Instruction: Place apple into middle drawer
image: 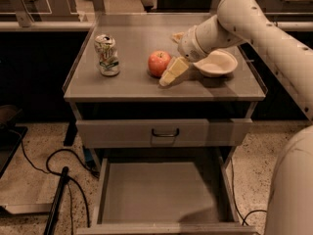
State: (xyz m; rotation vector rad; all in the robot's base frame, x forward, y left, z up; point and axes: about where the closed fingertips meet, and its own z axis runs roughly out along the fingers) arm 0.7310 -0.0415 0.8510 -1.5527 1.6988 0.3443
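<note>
Your tool [171,58], fingers [172,72] spread, sits just beside the apple [157,63] on the bench [127,84], apparently lined up to grip it, while the drawer [161,195] below lies pulled out, bare, ready to receive it.

A dented soda can [106,55] stands upright on the grey table [132,84], near its left edge and about midway between front and back. A cream bowl [216,64] sits by the right edge, well apart from the can. My gripper [171,58] hangs low over the table's right half, just left of that bowl, fingers spread apart. Below the front edge is a closed drawer front [112,132] with a dark loop handle [165,132] at its middle. On the speckled floor [29,131] to the left, black cables [54,155] curl beside a dark bar [56,204]. Behind the back edge stand other tables [44,26].
</note>
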